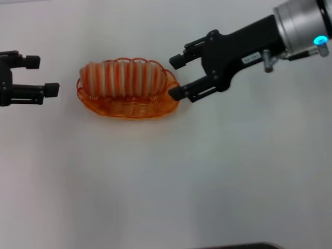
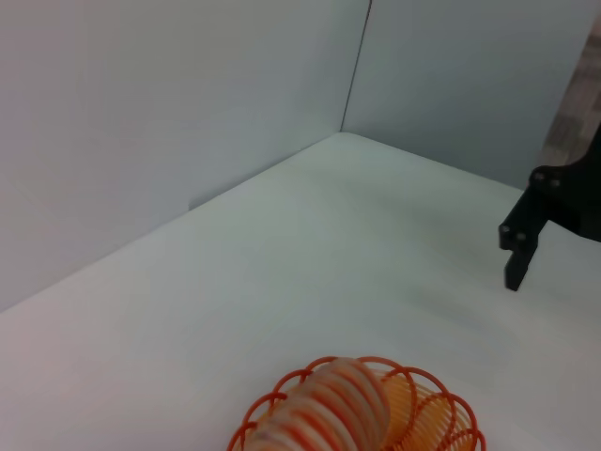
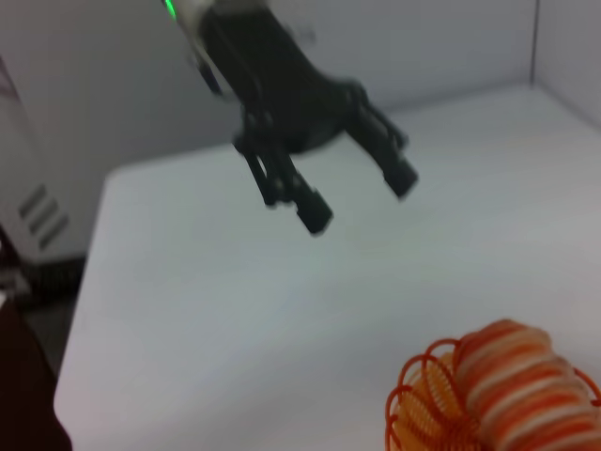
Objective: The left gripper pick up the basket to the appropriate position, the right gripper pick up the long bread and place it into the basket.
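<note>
Two grippers flank the basket (image 1: pixel 128 101) on the white bench (image 1: pixel 166 176), where the long bread (image 1: pixel 124 78) lies inside it; the right gripper (image 1: pixel 176 77) hangs spread and empty beside its rim, the left gripper (image 1: pixel 42 75) released, apart

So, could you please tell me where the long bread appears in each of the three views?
Head view: the long bread lies in the basket, upper centre-left, between the two open grippers.
Left wrist view: its end shows at the bottom edge, inside the basket rim.
Right wrist view: it sits in the bottom right corner.
Shared landmark: the orange basket around it.
</note>
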You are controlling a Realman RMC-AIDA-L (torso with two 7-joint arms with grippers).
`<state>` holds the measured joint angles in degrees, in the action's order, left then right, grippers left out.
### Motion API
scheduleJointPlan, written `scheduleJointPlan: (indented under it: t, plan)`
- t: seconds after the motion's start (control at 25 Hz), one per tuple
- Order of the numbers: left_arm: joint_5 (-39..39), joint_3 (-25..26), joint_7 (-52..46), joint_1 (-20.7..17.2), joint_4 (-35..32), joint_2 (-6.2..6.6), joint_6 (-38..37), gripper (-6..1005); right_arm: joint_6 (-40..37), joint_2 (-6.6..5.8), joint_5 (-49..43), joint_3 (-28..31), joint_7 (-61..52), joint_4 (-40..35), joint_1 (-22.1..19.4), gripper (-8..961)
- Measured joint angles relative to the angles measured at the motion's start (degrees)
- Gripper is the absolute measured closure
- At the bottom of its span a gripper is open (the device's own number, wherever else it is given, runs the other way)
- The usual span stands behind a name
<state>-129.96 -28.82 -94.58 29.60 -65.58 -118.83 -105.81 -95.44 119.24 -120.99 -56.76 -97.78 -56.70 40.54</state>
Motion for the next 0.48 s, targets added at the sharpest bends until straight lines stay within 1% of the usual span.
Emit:
scheduleJointPlan:
  t: [0.08, 0.24, 0.32, 0.48]
  plan:
    - [-0.02, 0.14, -0.68, -0.25, -0.01, -0.06, -0.21, 138, -0.69, -0.45, 2.33, 1.19, 2.68, 0.00, -2.82, 186]
    - [-0.19, 0.16, -1.41, -1.04, 0.29, -0.40, -0.11, 137, -0.48, -1.24, 2.56, 3.16, 4.44, 0.17, -6.81, 180]
    - [-0.26, 0.16, -1.63, -1.33, 0.56, -0.63, 0.02, 137, -0.09, -1.32, 2.19, 3.31, 5.51, 0.24, -8.84, 177]
    - [-0.48, 0.11, -1.80, -1.96, 1.07, -1.07, 0.72, 137, 0.54, -0.81, 1.87, 3.37, 7.07, 0.39, -11.78, 174]
